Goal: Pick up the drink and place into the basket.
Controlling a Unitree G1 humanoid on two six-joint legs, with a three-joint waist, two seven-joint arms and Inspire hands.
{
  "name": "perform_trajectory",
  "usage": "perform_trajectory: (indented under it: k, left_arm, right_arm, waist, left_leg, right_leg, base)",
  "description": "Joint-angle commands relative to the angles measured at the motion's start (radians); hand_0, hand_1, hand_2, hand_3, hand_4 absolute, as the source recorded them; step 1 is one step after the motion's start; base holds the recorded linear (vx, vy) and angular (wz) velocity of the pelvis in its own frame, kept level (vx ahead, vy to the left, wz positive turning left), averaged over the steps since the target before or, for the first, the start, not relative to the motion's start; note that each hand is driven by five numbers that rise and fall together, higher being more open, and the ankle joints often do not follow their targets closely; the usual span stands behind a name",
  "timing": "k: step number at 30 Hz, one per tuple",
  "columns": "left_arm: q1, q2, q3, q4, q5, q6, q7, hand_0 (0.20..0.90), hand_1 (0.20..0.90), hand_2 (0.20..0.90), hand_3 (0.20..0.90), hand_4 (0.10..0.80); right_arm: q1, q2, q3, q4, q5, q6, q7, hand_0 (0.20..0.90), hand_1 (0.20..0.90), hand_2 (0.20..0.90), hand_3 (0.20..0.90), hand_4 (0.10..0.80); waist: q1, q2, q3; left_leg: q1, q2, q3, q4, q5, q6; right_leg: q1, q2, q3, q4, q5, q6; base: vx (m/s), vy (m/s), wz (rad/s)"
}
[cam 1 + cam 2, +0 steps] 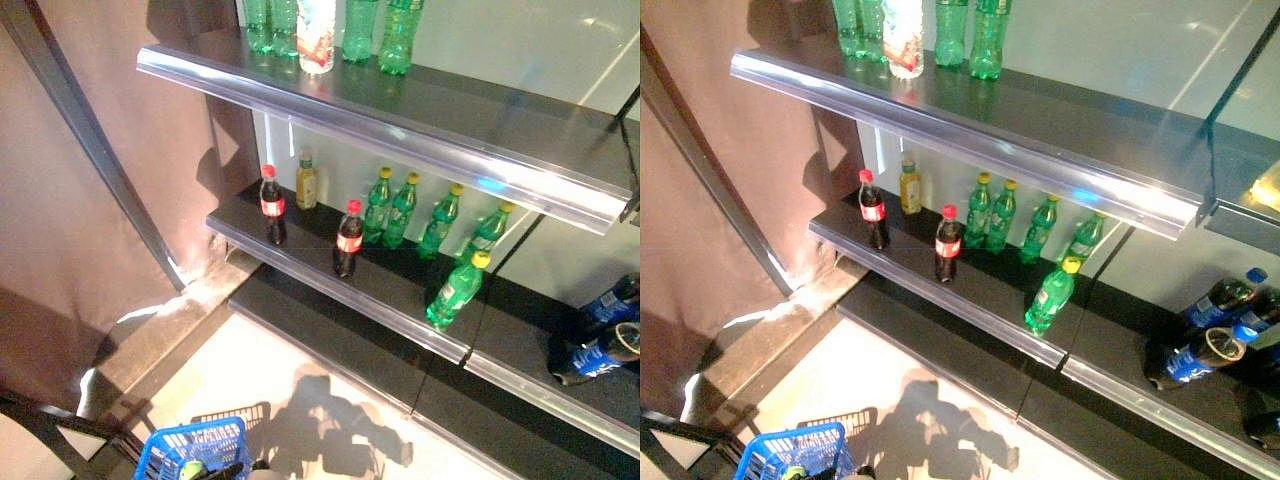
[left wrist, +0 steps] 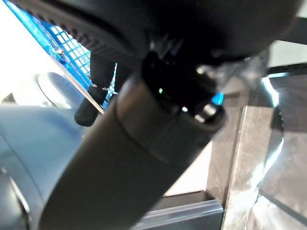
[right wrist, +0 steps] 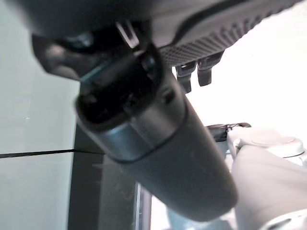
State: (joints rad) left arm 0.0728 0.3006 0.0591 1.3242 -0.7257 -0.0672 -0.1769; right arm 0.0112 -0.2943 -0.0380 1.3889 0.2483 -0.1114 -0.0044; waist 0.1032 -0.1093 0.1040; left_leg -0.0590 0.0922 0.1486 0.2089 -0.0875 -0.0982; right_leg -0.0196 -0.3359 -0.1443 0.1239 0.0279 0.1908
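The blue basket (image 1: 195, 448) hangs low at the left, and a green drink (image 1: 190, 468) shows inside it. My left hand (image 2: 120, 158) is shut on its thin wire handles; the blue mesh (image 2: 67, 43) shows past the fingers. My right hand (image 3: 168, 143) hangs away from the shelves, relaxed and holding nothing. On the middle shelf (image 1: 300, 265) stand two cola bottles with red caps (image 1: 272, 205) (image 1: 348, 238), a yellow drink (image 1: 306, 180) and green bottles with yellow caps (image 1: 400, 210). One green bottle (image 1: 455, 290) stands nearer the shelf's front edge.
The upper shelf (image 1: 400, 125) carries green bottles (image 1: 395, 35) and a white-labelled bottle (image 1: 316, 35). Dark bottles with blue labels (image 1: 600, 350) stand at the right end of the middle shelf. A brown curtain (image 1: 70, 200) hangs at the left.
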Motion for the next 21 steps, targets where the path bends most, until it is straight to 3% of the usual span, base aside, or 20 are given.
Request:
perform_trajectory:
  k: [1,2,3,4,8,9,11,13,16,21]
  left_arm:
    - [-0.204,0.047,-0.078,-0.070,0.156,-0.107,-0.155,0.300,0.300,0.300,0.200,0.100]
    - [-0.187,0.048,-0.087,-0.077,0.145,-0.114,-0.153,0.300,0.300,0.300,0.200,0.100]
    - [-0.187,0.048,-0.087,-0.077,0.145,-0.114,-0.153,0.300,0.300,0.300,0.200,0.100]
    - [-0.178,0.052,-0.088,-0.086,0.135,-0.111,-0.150,0.300,0.300,0.300,0.200,0.100]
    - [-0.177,0.057,-0.084,-0.095,0.144,-0.110,-0.156,0.300,0.300,0.300,0.200,0.100]
    - [-0.180,0.056,-0.083,-0.091,0.147,-0.112,-0.156,0.300,0.300,0.300,0.200,0.100]
    - [-0.179,0.056,-0.082,-0.091,0.148,-0.111,-0.156,0.300,0.300,0.300,0.200,0.100]
    - [-0.167,0.056,-0.067,-0.084,0.162,-0.111,-0.152,0.300,0.300,0.300,0.200,0.100]
    - [-0.157,0.053,-0.065,-0.080,0.164,-0.114,-0.152,0.300,0.300,0.300,0.200,0.100]
    - [-0.118,0.037,-0.064,-0.076,0.198,-0.124,-0.148,0.300,0.300,0.300,0.200,0.100]
  right_arm:
    - [-0.032,-0.061,0.010,-0.051,0.033,-0.034,0.002,0.900,0.900,0.900,0.900,0.800]
    - [-0.028,-0.061,0.010,-0.051,0.023,-0.044,0.009,0.900,0.900,0.900,0.900,0.800]
    - [-0.028,-0.061,0.010,-0.051,0.023,-0.044,0.009,0.900,0.900,0.900,0.900,0.800]
    - [-0.033,-0.057,0.015,-0.052,0.008,-0.045,0.014,0.900,0.900,0.900,0.900,0.800]
    - [-0.048,-0.038,0.029,-0.058,0.024,-0.049,0.007,0.900,0.900,0.900,0.900,0.800]
    - [-0.056,-0.033,0.028,-0.057,0.024,-0.047,0.006,0.900,0.900,0.900,0.900,0.800]
    - [-0.058,-0.033,0.029,-0.056,0.022,-0.045,0.006,0.900,0.900,0.900,0.900,0.800]
    - [-0.073,-0.040,0.040,-0.049,0.002,-0.021,0.012,0.900,0.900,0.900,0.900,0.800]
    - [-0.073,-0.041,0.042,-0.046,0.004,-0.017,0.010,0.900,0.900,0.900,0.900,0.800]
    - [-0.040,-0.040,0.038,-0.042,-0.013,-0.029,-0.001,0.900,0.900,0.900,0.900,0.800]
  waist:
    - [-0.062,0.034,0.060]
    - [-0.062,0.052,0.063]
    - [-0.062,0.052,0.063]
    - [-0.068,0.054,0.060]
    - [-0.080,0.043,0.057]
    - [-0.091,0.042,0.053]
    - [-0.094,0.042,0.052]
    - [-0.094,0.042,0.042]
    - [-0.091,0.043,0.035]
    - [-0.085,0.054,-0.009]
  left_leg:
    - [0.042,0.016,-0.035,-0.056,0.002,0.046]
    - [0.076,-0.007,-0.039,-0.087,-0.005,0.070]
    - [0.076,-0.007,-0.039,-0.087,-0.005,0.070]
    - [0.098,-0.036,-0.053,-0.108,-0.013,0.086]
    - [0.117,-0.079,-0.088,-0.124,-0.030,0.105]
    - [0.128,-0.091,-0.100,-0.141,-0.034,0.113]
    - [0.132,-0.094,-0.104,-0.148,-0.034,0.114]
    - [0.150,-0.108,-0.123,-0.162,-0.043,0.128]
    - [0.154,-0.107,-0.126,-0.169,-0.039,0.128]
    - [0.191,-0.073,-0.070,-0.250,0.005,0.093]
  right_leg:
    - [-0.063,-0.032,0.064,0.216,0.119,0.023]
    - [-0.092,-0.026,0.076,0.277,0.127,0.008]
    - [-0.092,-0.026,0.076,0.277,0.127,0.008]
    - [-0.096,0.007,0.090,0.238,0.122,0.001]
    - [-0.085,0.080,0.108,0.068,0.097,0.001]
    - [-0.098,0.114,0.124,-0.005,0.098,0.004]
    - [-0.104,0.123,0.129,-0.019,0.101,0.005]
    - [-0.111,0.166,0.133,-0.043,0.094,0.002]
    - [-0.087,0.175,0.133,-0.051,0.083,-0.001]
    - [0.032,0.197,0.087,-0.119,0.038,-0.025]
  base:
    - [0.111,0.290,-0.17]
    - [0.077,0.195,-0.06]
    - [0.163,0.283,0.10]
    - [0.105,0.095,0.16]
    - [0.124,-0.020,0.32]
    - [0.082,-0.084,0.84]
    - [0.080,-0.073,0.49]
    - [0.119,-0.150,0.37]
    - [0.043,-0.077,0.11]
    - [0.056,-0.066,0.12]
